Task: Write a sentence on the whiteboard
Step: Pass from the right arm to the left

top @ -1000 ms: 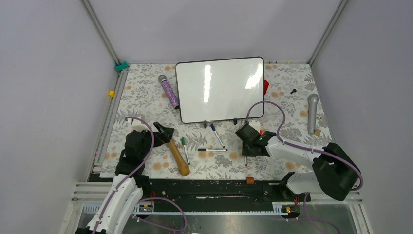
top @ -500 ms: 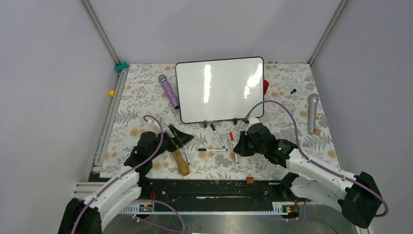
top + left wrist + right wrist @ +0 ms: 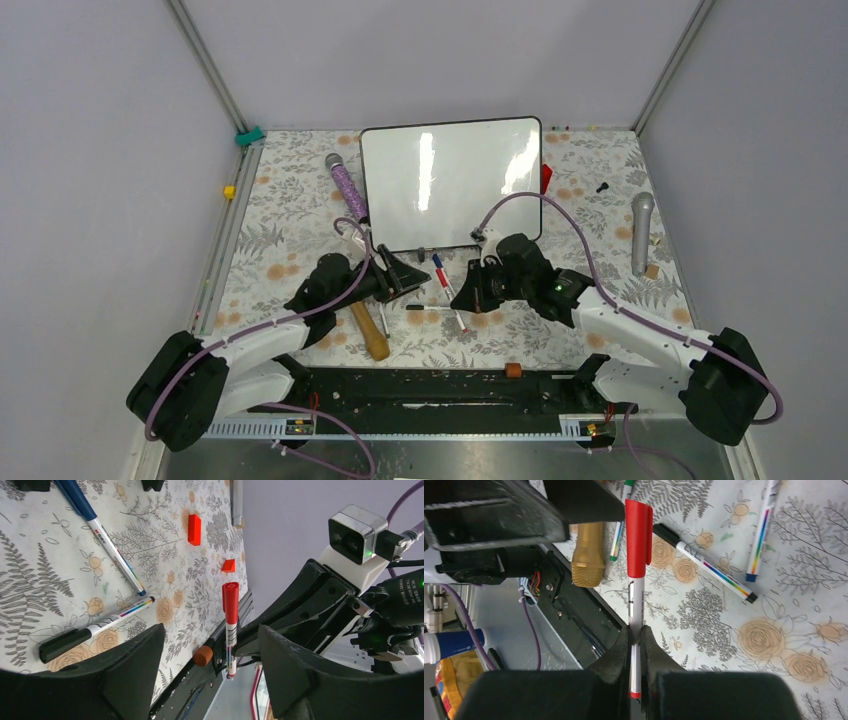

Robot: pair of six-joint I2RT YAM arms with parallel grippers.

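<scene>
From above first. Spotting the whiteboard (image 3: 450, 185) at the far middle of the tabletop (image 3: 290, 190), long axis running left to right, glossy face turned up toward the camera, bare of any writing. Just in front of it, finding the left gripper (image 3: 416, 276) and right gripper (image 3: 468, 294) facing each other, near but apart. Too small here to read either grip.

Over to the left wrist. Looking straight at a red marker (image 3: 230, 630), long axis standing top to bottom in this view, red cap (image 3: 230, 597) at the upper end, lower end pinched by the right gripper. Framing it with the left gripper (image 3: 211, 645) spread wide, clear gaps on both sides, gripping nothing. Noting a blue marker (image 3: 100, 535) and a black marker (image 3: 95, 627) lying loose on the tabletop behind.

Now the right wrist. Seeing the right gripper (image 3: 636, 650) clenched on the marker's white barrel, close to the tail end, cap aimed away from the wrist toward the left gripper's dark fingers (image 3: 574, 500) at the top edge.

Judging the step in hand: pulling the cap off, with the writing not yet begun. Doing it well means advancing the left gripper far enough to land both pads on the red cap alone, never on the white barrel. Centre before closing, to avoid knocking the marker askew. Squeeze firmly, then pull straight along the marker's axis, no sideways twist. Beware slippage through that low right-hand pinch.
</scene>
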